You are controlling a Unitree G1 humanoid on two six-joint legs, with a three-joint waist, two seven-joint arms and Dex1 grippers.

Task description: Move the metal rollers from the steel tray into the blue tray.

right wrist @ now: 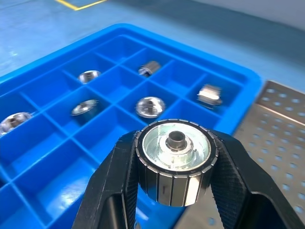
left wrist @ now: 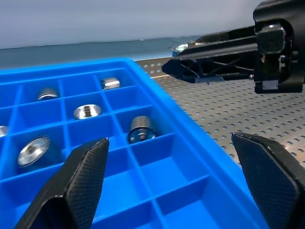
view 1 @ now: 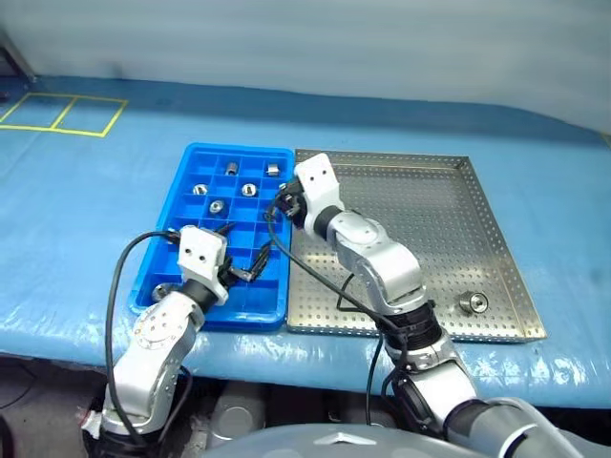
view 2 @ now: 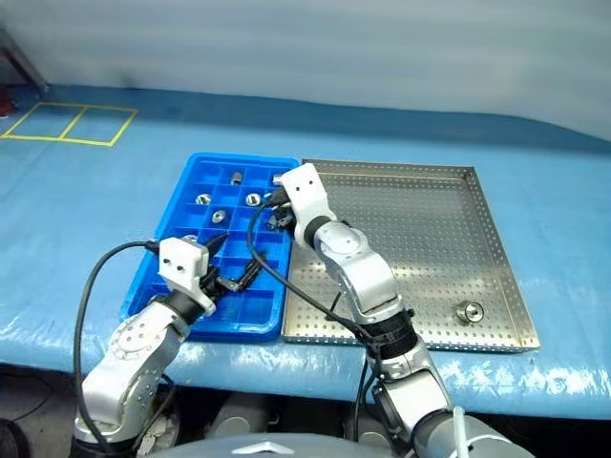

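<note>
**Roller carried to the blue tray's edge, drop not yet made**

The right end effector (right wrist: 174, 191) pinches one metal roller (right wrist: 174, 160) between its two black fingers, hole facing the wrist camera; it hangs over the right rim of the blue tray (view 1: 191, 167), just where that tray meets the steel tray (view 1: 496, 219); several metal rollers (view 1: 248, 189) already sit in separate compartments at the tray's far end; one last roller (view 1: 473, 302) lies near the front right corner of the steel tray; the left end effector (view 1: 239, 262) is spread wide and empty above the blue tray's front rows.

Risks, as I judge them: released here, the roller could strike a divider wall or the rim and bounce back onto the steel tray or the blue-covered worktop (view 1: 76, 219); the two arms are close, so a sideways sweep could knock them together.
</note>
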